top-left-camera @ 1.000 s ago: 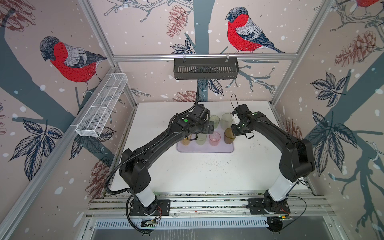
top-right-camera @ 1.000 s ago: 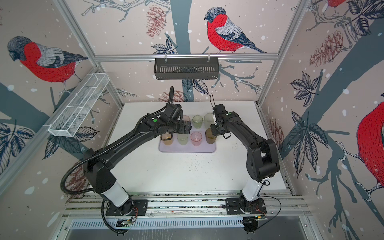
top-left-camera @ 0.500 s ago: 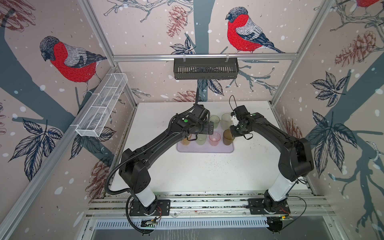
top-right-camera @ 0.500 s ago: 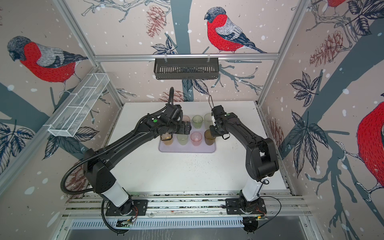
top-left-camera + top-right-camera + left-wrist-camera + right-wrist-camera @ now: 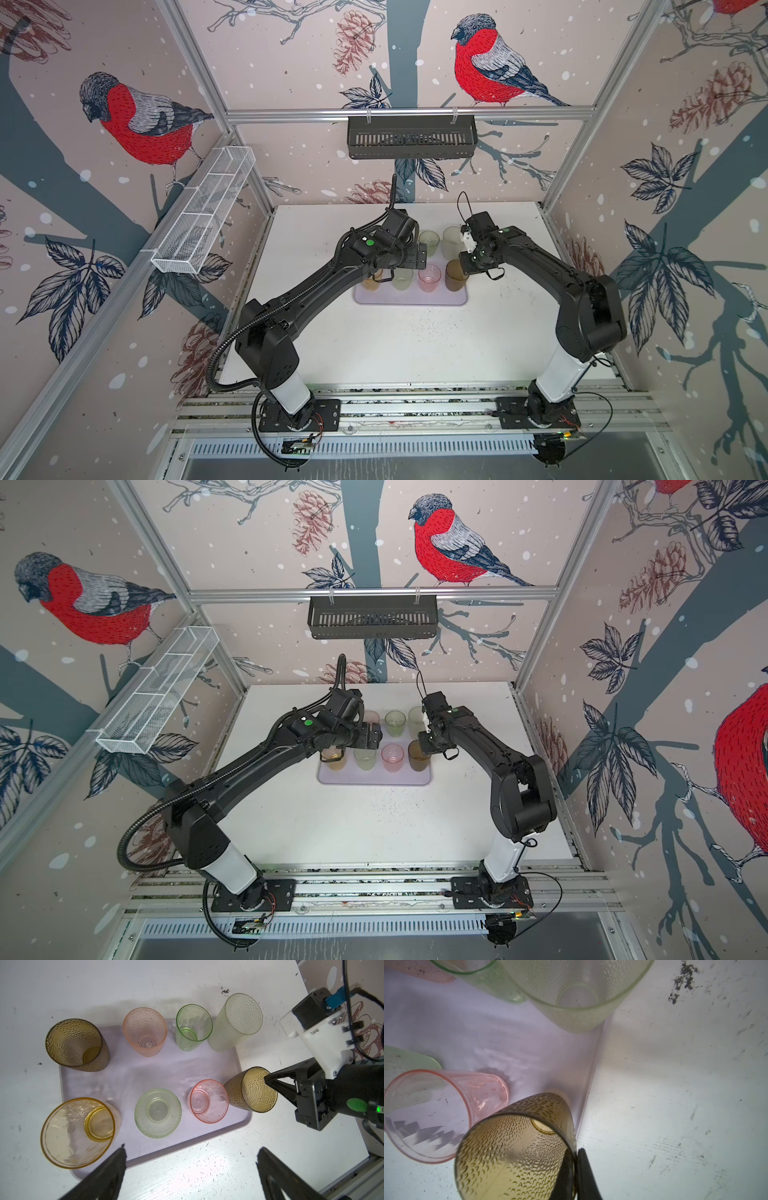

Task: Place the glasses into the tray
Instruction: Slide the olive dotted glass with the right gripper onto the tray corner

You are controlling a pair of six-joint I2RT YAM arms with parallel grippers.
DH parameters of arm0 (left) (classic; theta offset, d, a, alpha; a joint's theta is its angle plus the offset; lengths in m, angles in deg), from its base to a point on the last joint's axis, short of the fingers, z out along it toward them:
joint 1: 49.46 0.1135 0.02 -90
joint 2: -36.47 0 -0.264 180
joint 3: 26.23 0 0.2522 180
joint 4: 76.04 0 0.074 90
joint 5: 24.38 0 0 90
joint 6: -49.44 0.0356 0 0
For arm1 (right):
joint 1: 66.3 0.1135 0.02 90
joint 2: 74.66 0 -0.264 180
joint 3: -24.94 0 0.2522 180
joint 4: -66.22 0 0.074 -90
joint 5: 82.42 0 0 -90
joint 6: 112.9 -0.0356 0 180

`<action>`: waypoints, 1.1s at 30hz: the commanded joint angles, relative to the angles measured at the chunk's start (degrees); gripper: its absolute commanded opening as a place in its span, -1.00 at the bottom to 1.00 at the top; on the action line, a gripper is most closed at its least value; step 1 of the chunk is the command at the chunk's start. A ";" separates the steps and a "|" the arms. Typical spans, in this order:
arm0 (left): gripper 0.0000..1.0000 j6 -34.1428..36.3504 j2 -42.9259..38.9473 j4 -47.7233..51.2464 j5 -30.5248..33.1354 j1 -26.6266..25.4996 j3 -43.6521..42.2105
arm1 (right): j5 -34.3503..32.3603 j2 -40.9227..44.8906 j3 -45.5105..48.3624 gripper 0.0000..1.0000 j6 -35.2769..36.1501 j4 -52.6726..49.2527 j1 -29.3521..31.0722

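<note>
Right wrist view: the right gripper [image 5: 574,1169] is being held with its jaws clamped together on the wall of the brown glass [image 5: 517,1153], one finger inside the rim and one outside, so that the thin wall is being pinched rather than the whole body being spanned. A rim pinch of this kind is judged to be used because neighbouring glasses are leaving no room for fingers around the body. The brown glass is being kept upright at the corner of the tray [image 5: 512,1047], just inside the low rim, with the pink glass [image 5: 438,1113] standing just beside it.

In the left wrist view the same grip is being shown from the side: the right gripper [image 5: 268,1080] is closing on the rim of the brown glass [image 5: 251,1089]. The left gripper [image 5: 191,1169] is being held with its fingers wide apart and nothing between them, hovering over the near edge of the tray [image 5: 128,1076].

All eight glasses are being shown within or at the tray outline; the tall pale green glass [image 5: 235,1022] is standing at the far corner, and whether its base is fully inside the rim cannot be told
</note>
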 commanded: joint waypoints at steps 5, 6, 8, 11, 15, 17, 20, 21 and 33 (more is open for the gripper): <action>0.95 -0.09 -0.57 -1.21 0.10 0.08 -0.11 | -0.22 -0.06 0.55 -0.92 -1.09 0.99 0.24; 0.95 -0.03 -0.55 -1.36 0.14 0.10 -0.16 | -0.15 -0.06 0.56 -0.92 -1.11 0.99 0.29; 0.95 -0.05 -0.59 -1.47 0.14 0.08 -0.13 | -0.40 -0.03 0.49 -0.91 -1.11 0.91 0.28; 0.95 -0.01 -0.54 -1.51 -0.06 0.08 -0.04 | -0.58 -0.02 0.47 -0.90 -1.20 0.91 0.29; 0.95 -0.10 -0.56 -1.55 -0.01 0.12 -0.12 | -0.66 -0.04 0.55 -0.89 -1.19 0.95 0.28; 0.95 -0.14 -0.55 -1.48 -0.08 0.03 -0.17 | -0.66 0.01 0.73 -0.88 -1.28 1.14 0.28; 0.95 -0.17 -0.57 -1.47 0.01 0.08 -0.16 | -0.66 -0.07 0.99 -0.88 -1.29 1.34 0.28; 0.95 -0.13 -0.57 -1.44 0.01 0.08 -0.18 | -0.66 -0.16 1.00 -0.87 -1.27 1.35 0.28; 0.95 -0.11 -0.64 -1.49 0.15 0.17 -0.16 | -0.58 0.03 1.00 -0.81 -1.38 1.60 0.49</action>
